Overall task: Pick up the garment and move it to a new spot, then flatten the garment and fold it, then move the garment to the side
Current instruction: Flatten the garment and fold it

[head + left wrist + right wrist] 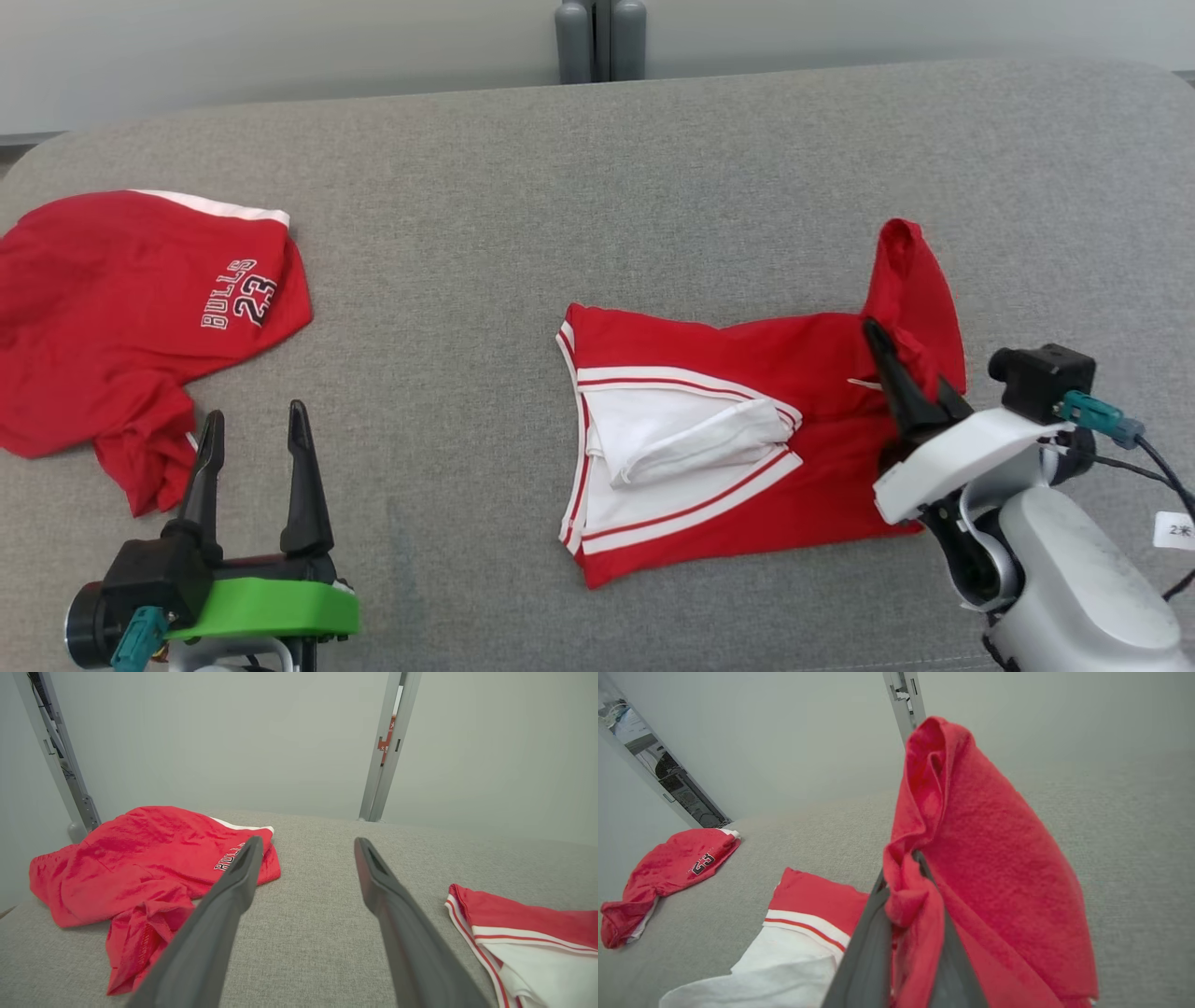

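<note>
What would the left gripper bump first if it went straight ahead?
Probably the red Bulls garment, whose edge lies just ahead of the left gripper.

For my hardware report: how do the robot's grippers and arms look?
Both have two long, dark, tapered fingers. The left gripper sits on a bright green bracket with a teal connector. The right gripper has a white shell, teal plug, black cable and pale grey forearm.

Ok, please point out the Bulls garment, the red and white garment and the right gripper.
Bulls garment (140,280), head view, plain red cloth beside the print.
red and white garment (747,350), head view, red upper panel.
right gripper (879,341), head view, its shut fingertips.
</note>
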You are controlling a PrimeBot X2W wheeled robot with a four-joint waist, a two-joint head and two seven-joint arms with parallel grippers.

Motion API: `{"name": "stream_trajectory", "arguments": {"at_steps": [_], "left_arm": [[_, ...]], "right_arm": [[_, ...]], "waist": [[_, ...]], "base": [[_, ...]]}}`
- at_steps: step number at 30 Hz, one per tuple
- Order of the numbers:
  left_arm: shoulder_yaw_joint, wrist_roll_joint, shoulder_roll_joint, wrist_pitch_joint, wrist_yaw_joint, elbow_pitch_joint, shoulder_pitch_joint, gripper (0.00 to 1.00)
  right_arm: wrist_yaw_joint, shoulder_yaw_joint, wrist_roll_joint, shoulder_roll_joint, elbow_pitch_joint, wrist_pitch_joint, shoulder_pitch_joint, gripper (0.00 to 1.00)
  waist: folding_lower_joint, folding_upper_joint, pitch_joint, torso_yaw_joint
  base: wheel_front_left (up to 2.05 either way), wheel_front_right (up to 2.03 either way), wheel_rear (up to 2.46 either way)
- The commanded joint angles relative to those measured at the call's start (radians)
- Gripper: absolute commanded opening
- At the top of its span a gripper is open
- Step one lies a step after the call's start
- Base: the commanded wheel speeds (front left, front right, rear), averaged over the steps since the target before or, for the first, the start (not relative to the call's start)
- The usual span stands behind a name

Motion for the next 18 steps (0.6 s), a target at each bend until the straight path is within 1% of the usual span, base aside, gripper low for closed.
{"name": "stream_trajectory", "arguments": {"at_steps": [1,4,10,11,12,14,15,16,17,18], "left_arm": [[-0.006,-0.004,0.001,0.000,0.007,0.002,-0.002,1.00],[-0.025,-0.009,0.001,0.000,0.008,0.007,-0.014,1.00],[-0.055,-0.015,0.001,0.000,0.014,0.015,-0.028,1.00],[-0.067,-0.020,0.001,0.000,0.016,0.019,-0.032,1.00],[-0.083,-0.025,0.001,0.000,0.020,0.030,-0.042,1.00],[-0.090,-0.027,0.001,0.000,0.021,0.033,-0.044,1.00],[-0.094,-0.028,0.001,0.000,0.022,0.034,-0.046,1.00],[-0.096,-0.029,0.001,0.000,0.022,0.035,-0.048,1.00],[-0.097,-0.028,0.001,0.000,0.023,0.037,-0.049,1.00],[-0.098,-0.028,0.001,0.000,0.023,0.038,-0.049,1.00]], "right_arm": [[-0.001,0.008,-0.011,0.016,-0.004,0.006,-0.021,0.00],[-0.001,0.047,-0.021,0.065,0.000,0.016,-0.038,0.00],[-0.001,0.125,-0.027,0.127,0.017,0.027,-0.072,0.00],[-0.001,0.170,-0.022,0.152,0.035,0.027,-0.086,0.00],[-0.001,0.218,-0.008,0.181,0.097,0.007,-0.107,0.00],[-0.001,0.224,-0.003,0.185,0.117,0.005,-0.112,0.00],[-0.001,0.224,-0.003,0.186,0.127,-0.001,-0.116,0.17],[-0.001,0.226,-0.001,0.187,0.133,-0.006,-0.118,0.84],[-0.001,0.229,0.003,0.190,0.139,-0.014,-0.119,1.00],[-0.001,0.230,0.003,0.190,0.141,-0.020,-0.121,1.00]], "waist": [[0.0000,0.0000,0.004,0.010],[0.0000,0.0000,0.011,0.028],[0.0000,0.0000,0.023,0.069],[0.0000,0.0000,0.030,0.094],[0.0000,0.0000,0.033,0.119],[0.0000,0.0000,0.034,0.122],[0.0000,0.0000,0.034,0.123],[0.0000,0.0000,0.034,0.123],[0.0000,0.0000,0.033,0.122],[0.0000,0.0000,0.031,0.120]], "base": [[0.00,0.00,0.00],[0.00,0.00,0.00],[0.00,0.00,0.00],[0.00,0.00,0.00],[0.00,0.00,0.00],[0.00,0.00,0.00],[0.00,0.00,0.00],[0.00,0.00,0.00],[0.00,0.00,0.00],[0.00,0.00,0.00]]}}
